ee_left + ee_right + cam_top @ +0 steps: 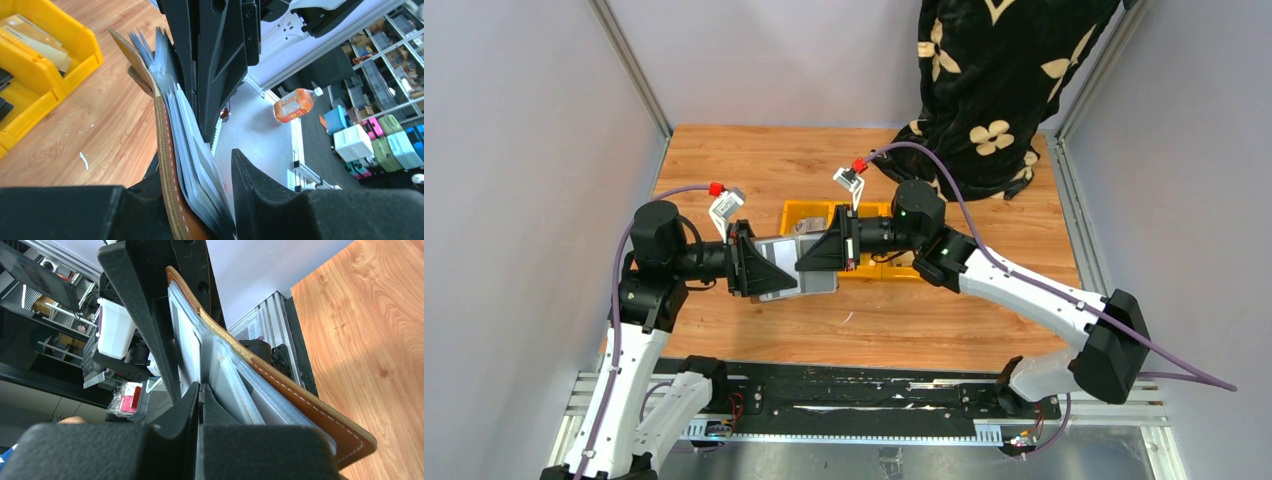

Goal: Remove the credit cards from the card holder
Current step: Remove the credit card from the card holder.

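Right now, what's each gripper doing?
Left gripper: closed on the brown leather card holder.
Right gripper: closed on a grey plastic sleeve inside it; card unclear.

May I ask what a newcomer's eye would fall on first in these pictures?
The card holder held in mid-air over the table middle, the left gripper and the right gripper clamping it from opposite sides. Then the yellow tray just behind it, and a black flower-patterned garment at the table's back edge, right of the middle.

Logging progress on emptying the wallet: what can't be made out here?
- How many cards the card holder holds: wrist views are edge-on; top view, too small.
- Whether the right gripper pinches a card or bare sleeve: right wrist, fingers hide contact.
- Yellow tray contents: top view, right arm covers.
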